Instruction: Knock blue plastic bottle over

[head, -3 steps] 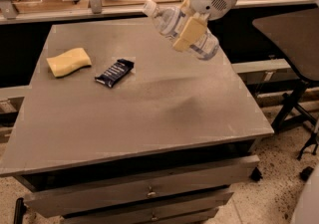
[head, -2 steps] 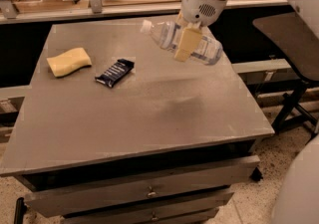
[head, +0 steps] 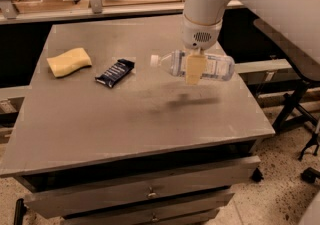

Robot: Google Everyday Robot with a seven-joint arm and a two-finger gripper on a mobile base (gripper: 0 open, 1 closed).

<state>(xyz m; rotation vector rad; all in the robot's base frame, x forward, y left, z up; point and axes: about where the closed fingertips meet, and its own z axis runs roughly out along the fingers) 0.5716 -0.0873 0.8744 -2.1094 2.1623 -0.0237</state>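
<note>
While clamped sideways in the claw, clear blue plastic bottle above matte table.

Sponge: yellow, lying flat at the upper left of the tabletop.
Snack wrapper: dark, lying at an angle, near the sponge's right but not touching it.
Table: grey, scuffed top across mid-frame.
Drawers: stacked under the table's front edge, at lower centre.
Floor: speckled, at lower right.
</note>
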